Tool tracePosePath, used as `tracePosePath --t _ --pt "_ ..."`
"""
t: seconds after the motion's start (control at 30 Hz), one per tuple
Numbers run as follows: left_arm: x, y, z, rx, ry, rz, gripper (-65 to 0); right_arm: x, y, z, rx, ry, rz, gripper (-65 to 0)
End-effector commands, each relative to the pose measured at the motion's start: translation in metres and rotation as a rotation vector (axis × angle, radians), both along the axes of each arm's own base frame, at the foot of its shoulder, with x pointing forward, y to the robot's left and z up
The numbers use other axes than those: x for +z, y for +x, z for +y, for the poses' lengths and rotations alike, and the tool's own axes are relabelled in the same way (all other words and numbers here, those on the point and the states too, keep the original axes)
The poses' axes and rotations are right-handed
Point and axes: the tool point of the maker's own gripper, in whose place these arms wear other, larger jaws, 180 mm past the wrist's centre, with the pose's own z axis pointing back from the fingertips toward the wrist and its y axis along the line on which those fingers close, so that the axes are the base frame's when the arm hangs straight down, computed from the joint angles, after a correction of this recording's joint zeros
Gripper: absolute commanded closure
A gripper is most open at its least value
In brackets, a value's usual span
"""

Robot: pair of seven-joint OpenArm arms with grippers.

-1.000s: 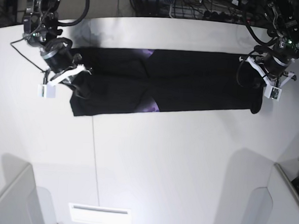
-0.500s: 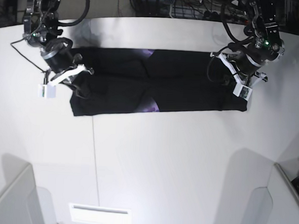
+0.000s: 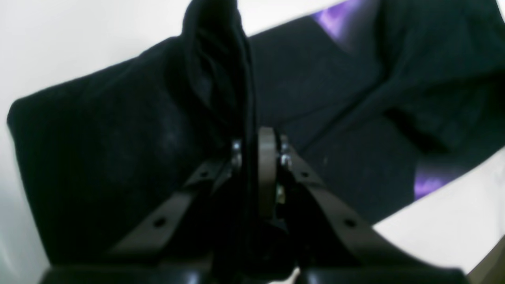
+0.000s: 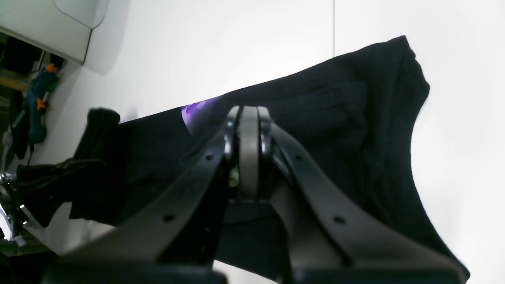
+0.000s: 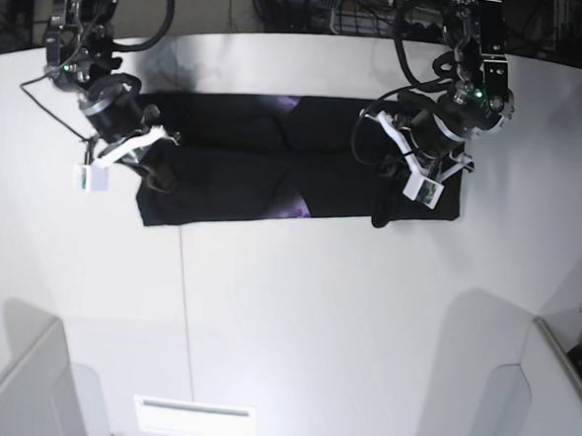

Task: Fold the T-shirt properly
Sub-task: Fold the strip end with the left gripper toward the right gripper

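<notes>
The shirt [image 5: 275, 163] lies on the white bench [image 5: 295, 307] as a long black band, its long axis running left to right across the base view, near the far edge. Purple print peeks out at mid-length. The left tool [image 5: 409, 178] is clenched on a bunch of the shirt's right end, lifted above the band. The right tool [image 5: 148, 156] is pressed shut at the left end, over the cloth; I cannot tell whether it pinches any.
</notes>
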Motion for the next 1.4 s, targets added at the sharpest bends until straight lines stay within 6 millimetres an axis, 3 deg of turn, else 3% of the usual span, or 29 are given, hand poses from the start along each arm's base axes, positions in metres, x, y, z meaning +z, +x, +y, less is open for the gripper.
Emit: tracePosePath --t 0.0,0.4,1.23,1.27,1.37 --pt "0.009 0.006 -0.004 -0.008 -0.015 -0.038 0.0 0.011 0.006 -0.003 -0.006 0.003 -0.045 0.0" --pt "0.008 0.002 -0.022 -0.050 -0.034 -0.030 0.0 0.011 0.006 -0.002 -0.004 0.004 -0.043 0.0" --pt "0.007 0.002 -0.022 -0.050 -0.034 -0.026 0.0 0.009 0.003 -0.002 -0.004 0.004 -0.037 0.0" --pt "0.007 0.002 -0.023 -0.051 -0.034 -0.026 -0.5 0.009 0.003 -0.002 -0.004 0.004 -0.037 0.0" --pt "0.007 0.003 -0.023 -0.051 -0.036 -0.028 -17.6 0.009 0.003 -0.002 -0.004 0.004 -0.037 0.0"
